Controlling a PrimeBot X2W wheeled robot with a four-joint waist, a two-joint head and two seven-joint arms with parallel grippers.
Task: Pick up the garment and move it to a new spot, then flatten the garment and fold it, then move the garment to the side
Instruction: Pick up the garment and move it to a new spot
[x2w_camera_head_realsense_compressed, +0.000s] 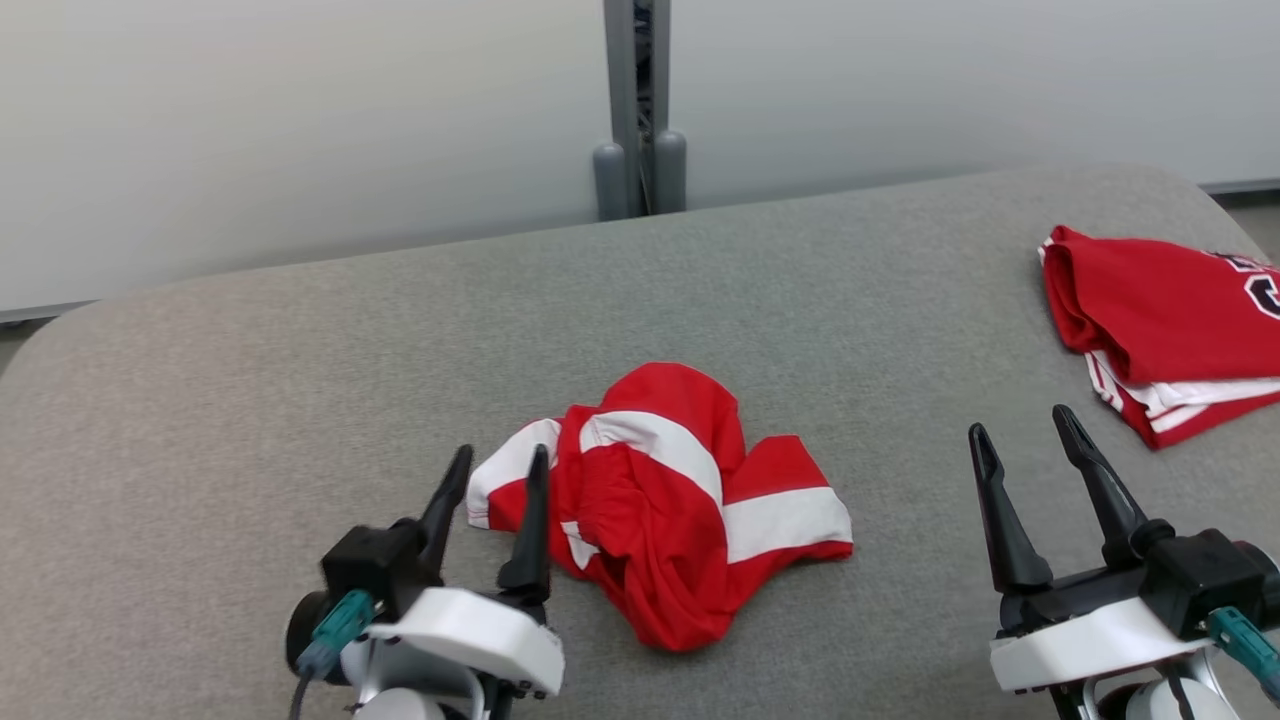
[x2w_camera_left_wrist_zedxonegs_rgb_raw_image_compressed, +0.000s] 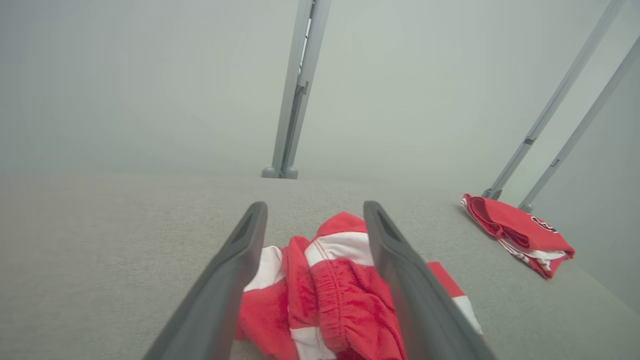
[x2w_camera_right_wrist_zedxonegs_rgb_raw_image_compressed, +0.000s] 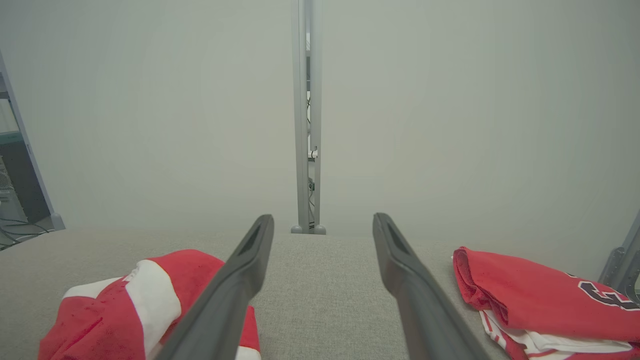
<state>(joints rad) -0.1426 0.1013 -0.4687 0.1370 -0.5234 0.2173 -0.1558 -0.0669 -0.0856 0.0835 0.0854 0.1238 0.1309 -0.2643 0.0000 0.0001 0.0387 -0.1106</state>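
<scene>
**Garment crumpled mid-surface, both claws spread wide**

So on my head feed the garment, red with white bands, is lying in a bunched heap on the grey fabric surface, toward the near edge and roughly centre. It's not flat at all, and a gathered, elastic-looking seam shows on the left wrist feed. My left claw is right at its left edge with the fingers apart. From the wrist cam the cloth sits between and beyond the two fingers, and I can't tell whether either one actually touches it. Nothing is clamped. My right claw is well off to the right, fingers apart too, over bare surface between the heap and a folded red jersey lying at the far right edge. A grey post stands behind the surface against a pale wall.
</scene>
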